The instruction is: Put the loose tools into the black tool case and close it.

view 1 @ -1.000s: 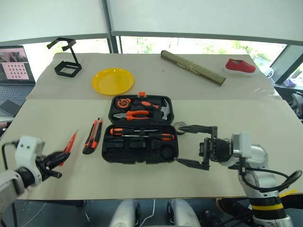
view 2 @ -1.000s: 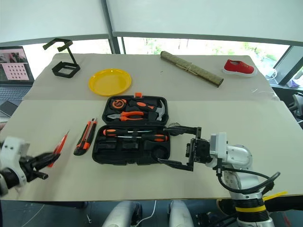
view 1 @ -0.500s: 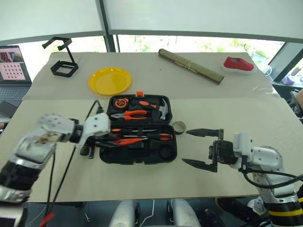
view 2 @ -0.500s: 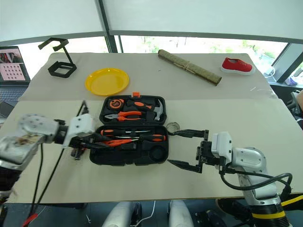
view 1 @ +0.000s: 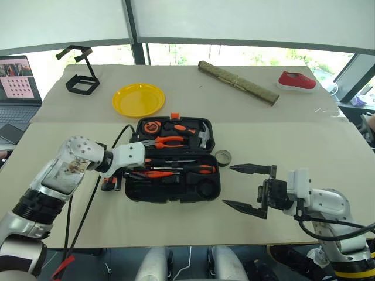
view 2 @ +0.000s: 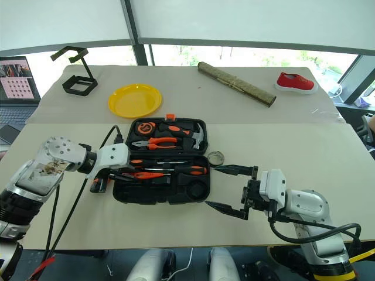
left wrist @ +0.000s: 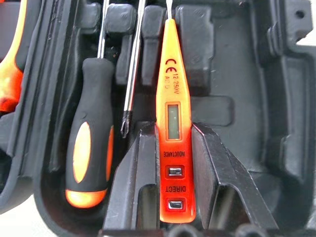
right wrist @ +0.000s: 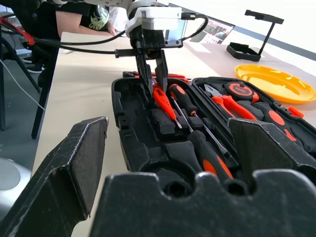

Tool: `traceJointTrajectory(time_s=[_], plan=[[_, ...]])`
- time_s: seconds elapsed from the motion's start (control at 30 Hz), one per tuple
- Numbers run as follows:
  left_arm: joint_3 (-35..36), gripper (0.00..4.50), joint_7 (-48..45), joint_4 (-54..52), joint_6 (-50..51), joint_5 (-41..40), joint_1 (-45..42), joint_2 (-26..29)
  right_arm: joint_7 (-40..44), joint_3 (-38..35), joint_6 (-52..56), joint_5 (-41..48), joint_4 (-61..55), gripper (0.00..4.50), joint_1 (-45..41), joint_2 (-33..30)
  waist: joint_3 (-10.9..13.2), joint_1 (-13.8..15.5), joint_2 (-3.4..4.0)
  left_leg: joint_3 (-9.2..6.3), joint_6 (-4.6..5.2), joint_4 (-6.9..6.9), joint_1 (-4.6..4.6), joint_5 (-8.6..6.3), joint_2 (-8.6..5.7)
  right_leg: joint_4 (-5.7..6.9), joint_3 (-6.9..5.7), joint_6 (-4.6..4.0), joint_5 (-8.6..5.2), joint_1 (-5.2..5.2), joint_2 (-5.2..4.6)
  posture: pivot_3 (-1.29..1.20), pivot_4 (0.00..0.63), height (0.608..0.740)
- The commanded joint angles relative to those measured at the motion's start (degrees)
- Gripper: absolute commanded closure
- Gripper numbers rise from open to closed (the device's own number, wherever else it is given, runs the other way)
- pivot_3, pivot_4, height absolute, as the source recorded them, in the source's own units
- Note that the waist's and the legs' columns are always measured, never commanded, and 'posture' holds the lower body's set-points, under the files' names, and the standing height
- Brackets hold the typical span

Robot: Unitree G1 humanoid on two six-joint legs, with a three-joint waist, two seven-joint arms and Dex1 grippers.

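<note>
In the left eye view I see the black tool case (view 1: 173, 170) lying open on the tabletop (view 1: 304, 140). My left gripper (view 1: 136, 173) reaches into its near half, and the small grey tape roll (view 1: 222, 157) lies just beside the case. My right gripper (view 1: 249, 188) hovers near the case, jaws released wide. In the left wrist view, the jaws grasp the slim orange tester pen (left wrist: 174, 123) over the recesses, beside the two screwdrivers (left wrist: 91, 143).

Tester pen (left wrist: 174, 128) is held over the open tool case (view 1: 176, 190), right beside two screwdrivers (view 1: 193, 168); tape roll (view 1: 222, 157) sits just right of it.
</note>
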Motion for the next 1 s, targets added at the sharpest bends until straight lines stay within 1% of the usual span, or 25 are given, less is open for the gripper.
traceJointTrajectory(time_s=[0.03,0.07,0.2,0.33,0.43,0.53,0.63,0.7,0.73,0.83,0.9,0.93,1.0], plan=[[-1.55,4.03,-1.41,0.40,-1.20,2.99,-1.12,1.06,0.10,-0.37,-0.34,0.17,-1.71,0.00,-0.19,-0.34,0.00,0.00,0.00,0.00,0.00,0.00,0.00,0.00,0.00,0.01,0.00,0.00,0.00,0.00,0.00,0.00,0.150,0.740],[-2.05,4.03,-2.06,0.57,-2.27,3.48,-1.18,1.17,0.12,-0.26,-0.35,0.13,-1.70,0.00,-0.19,-0.30,0.00,0.00,0.00,0.00,0.00,0.00,0.00,0.00,0.00,0.01,0.00,0.00,0.00,0.00,0.00,0.00,0.150,0.740],[-2.65,4.03,-3.07,-0.48,-1.09,3.50,-0.75,0.55,-0.03,-0.05,-0.22,0.06,-1.76,0.00,-0.23,-0.25,0.00,-0.09,0.00,0.00,0.01,0.00,0.03,0.00,0.01,0.02,0.01,0.00,0.00,0.01,0.01,0.00,0.150,0.740],[-4.98,4.03,-3.12,0.01,-1.40,7.28,-0.98,1.15,-0.34,0.16,0.22,0.14,-1.94,0.00,-0.65,-0.22,-0.01,-0.07,0.00,0.00,0.01,0.00,0.04,-0.01,0.01,0.03,0.02,0.00,0.00,0.02,0.01,0.00,0.150,0.740],[-4.82,4.03,-2.03,1.09,0.97,7.02,-1.92,-0.95,-0.55,0.53,0.56,0.16,-2.11,0.00,-0.99,-0.16,-0.01,-0.05,0.02,0.00,0.01,0.01,0.09,-0.01,0.01,0.04,0.03,0.00,0.00,0.06,0.02,0.00,0.150,0.740],[-4.58,4.03,-1.89,2.24,0.09,6.92,-2.45,-2.13,-0.80,0.95,0.89,0.16,-2.28,0.00,-1.38,0.05,-0.02,0.09,0.03,0.00,0.02,0.06,0.14,0.00,0.00,0.11,0.03,0.00,0.00,0.12,0.02,0.00,0.150,0.740],[-2.45,4.03,-2.22,2.67,-0.53,4.29,-2.38,-3.68,-1.00,1.29,1.08,0.19,-2.30,0.00,-1.74,0.15,-0.03,0.25,0.04,-0.02,0.03,0.25,0.13,0.00,0.00,0.14,0.01,0.03,0.01,0.19,0.01,0.00,0.150,0.740],[-0.99,3.04,-2.15,2.94,-1.93,3.84,-2.10,-3.48,-1.11,1.43,1.15,0.25,-2.29,0.00,-1.84,0.16,-0.03,0.33,0.04,-0.06,0.09,0.44,0.05,-0.04,0.01,0.19,-0.03,0.05,0.01,0.19,0.01,0.00,0.150,0.740],[0.00,2.80,-1.57,3.32,-2.95,3.62,-1.91,-3.58,-1.16,1.48,1.18,0.30,-2.28,0.00,-1.87,0.18,-0.03,0.30,0.04,-0.07,0.11,0.49,0.01,-0.05,0.01,0.19,-0.03,0.09,0.03,0.19,0.00,0.00,0.150,0.740],[3.97,1.67,-2.40,3.79,-4.72,-0.53,-1.48,-4.12,-1.15,1.59,1.21,0.45,-2.34,0.00,-1.70,0.16,-0.02,0.07,0.03,-0.06,0.14,0.55,-0.05,-0.07,0.00,0.18,0.00,0.14,0.07,0.14,-0.01,0.00,0.150,0.740],[5.31,1.02,-3.68,3.90,-6.08,-2.31,-1.33,-3.90,-1.09,1.57,1.21,0.53,-2.37,0.00,-1.54,0.15,-0.01,0.05,0.02,-0.06,0.15,0.56,-0.12,-0.08,0.01,0.19,0.00,0.14,0.07,0.07,-0.01,0.00,0.150,0.740],[5.78,0.62,-4.07,3.94,-6.66,-2.84,-1.26,-3.62,-1.03,1.57,1.21,0.56,-2.33,0.00,-1.47,0.14,-0.01,0.03,0.02,-0.06,0.15,0.57,-0.19,-0.08,0.02,0.19,0.00,0.13,0.07,0.00,0.00,0.00,0.150,0.740],[7.59,0.62,-5.51,3.32,-7.71,-5.57,-1.15,-3.51,-0.95,1.61,1.22,0.57,-2.16,0.00,-1.49,0.15,-0.01,0.03,0.02,-0.07,0.15,0.59,-0.21,-0.08,0.02,0.20,-0.01,0.12,0.08,-0.01,0.01,0.00,0.150,0.740]])
